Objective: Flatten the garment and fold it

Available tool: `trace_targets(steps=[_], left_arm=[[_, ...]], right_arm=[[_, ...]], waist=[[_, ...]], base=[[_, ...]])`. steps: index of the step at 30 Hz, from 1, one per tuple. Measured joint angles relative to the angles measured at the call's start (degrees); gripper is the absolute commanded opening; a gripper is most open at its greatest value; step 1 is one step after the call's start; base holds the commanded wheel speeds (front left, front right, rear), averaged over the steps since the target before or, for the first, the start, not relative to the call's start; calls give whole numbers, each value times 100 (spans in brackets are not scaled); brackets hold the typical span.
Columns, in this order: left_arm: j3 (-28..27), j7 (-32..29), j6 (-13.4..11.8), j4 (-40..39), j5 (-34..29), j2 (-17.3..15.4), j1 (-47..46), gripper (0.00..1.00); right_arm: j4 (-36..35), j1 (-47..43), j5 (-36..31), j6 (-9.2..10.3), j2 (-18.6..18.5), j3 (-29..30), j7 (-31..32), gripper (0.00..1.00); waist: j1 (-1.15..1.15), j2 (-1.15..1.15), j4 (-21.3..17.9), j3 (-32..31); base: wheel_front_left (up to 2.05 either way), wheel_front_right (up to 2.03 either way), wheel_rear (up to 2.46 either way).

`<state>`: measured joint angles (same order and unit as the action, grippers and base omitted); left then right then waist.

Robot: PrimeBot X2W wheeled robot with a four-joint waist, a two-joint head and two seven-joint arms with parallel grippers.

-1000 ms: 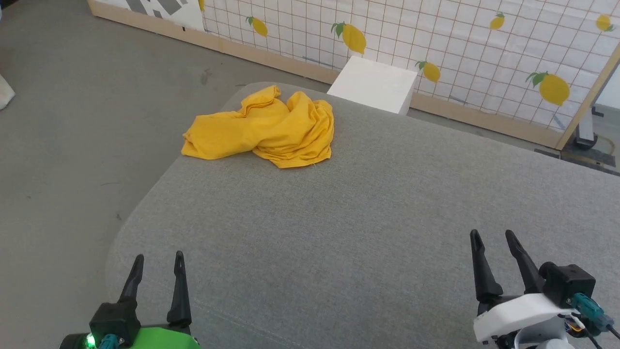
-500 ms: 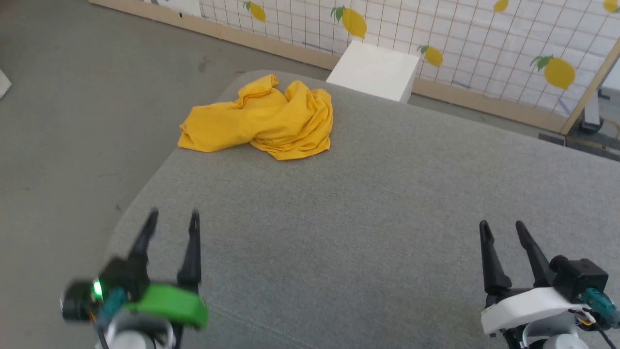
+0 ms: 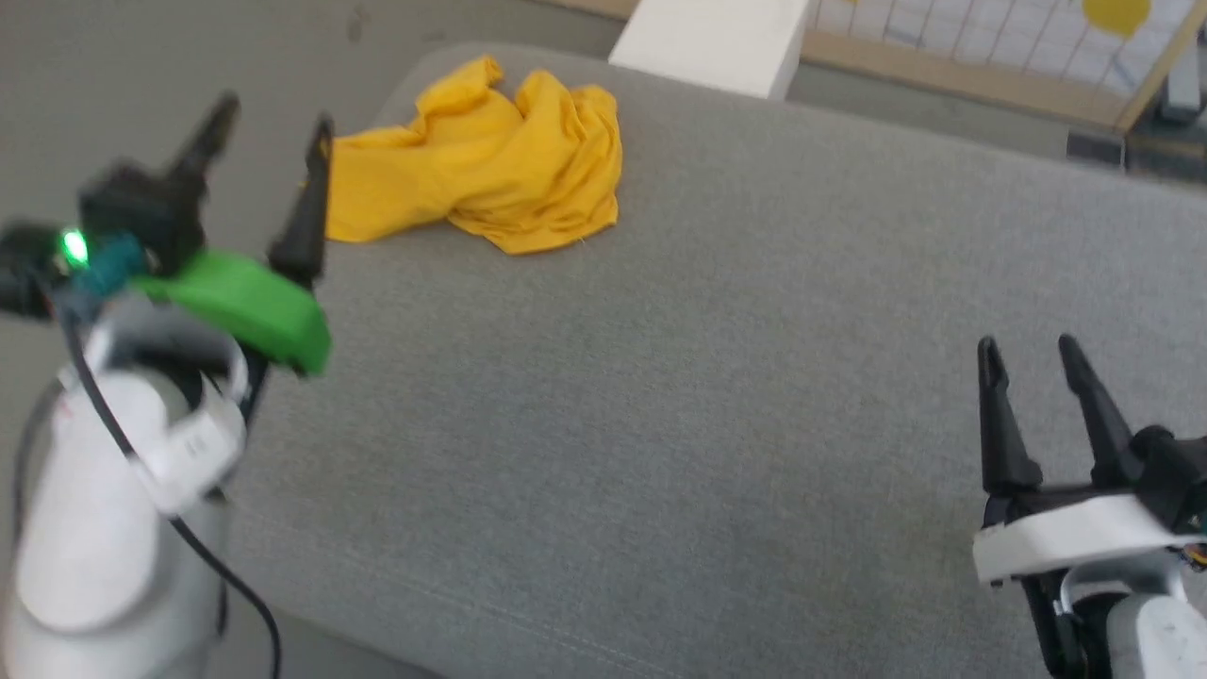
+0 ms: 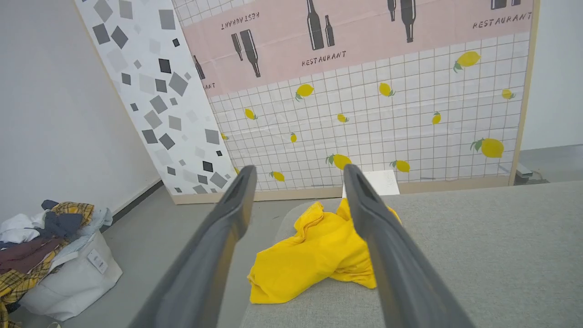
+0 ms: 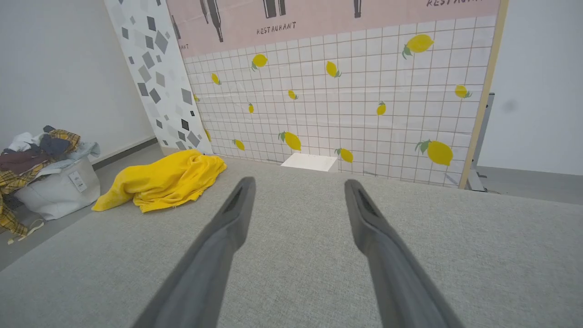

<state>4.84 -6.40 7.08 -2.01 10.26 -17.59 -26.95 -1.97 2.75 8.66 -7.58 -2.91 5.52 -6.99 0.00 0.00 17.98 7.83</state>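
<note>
Garment [image 3: 481,165] lies crumpled at the far left corner of the grey table [image 3: 660,377]. Left hand [image 3: 275,111], open and empty, hovers just short of it; right hand [image 3: 1028,344], likewise open and empty, sits well apart. Seemingly the reach; next, pinch a loose edge to spread it.

You get bright, even light and faint shadows; in the head view the green-cuffed left gripper [image 3: 273,113] beside the crumpled mustard-yellow cotton garment [image 3: 481,160] is blurred.
</note>
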Motion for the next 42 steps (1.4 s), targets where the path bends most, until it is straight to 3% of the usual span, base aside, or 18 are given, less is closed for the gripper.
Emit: trace_targets(steps=[6, 14, 28, 42], left_arm=[[303, -650, 18, 537, 801, -490, -1057, 100], [456, -1249, 19, 1351, 1610, -816, -1817, 100], [646, -1717, 20, 2206, 1806, -1282, -2131, 100], [1001, -1499, 20, 2977, 1991, -1508, -2310, 100]], right_arm=[[-450, 114, -174, 0, 1, -94, 220, 100], [-917, 309, -324, 0, 1, -246, 402, 100], [-1590, 460, -528, 0, 1, -327, 683, 100], [-1885, 470, -611, 0, 0, -298, 800, 100]], waist=[[0, 0, -186, 504], [1, 0, -467, 1099], [1, 0, -1066, 2019], [1, 0, -1501, 2752]], base=[[0, 0, 0], [0, 0, 0], [0, 0, 0], [0, 0, 0]])
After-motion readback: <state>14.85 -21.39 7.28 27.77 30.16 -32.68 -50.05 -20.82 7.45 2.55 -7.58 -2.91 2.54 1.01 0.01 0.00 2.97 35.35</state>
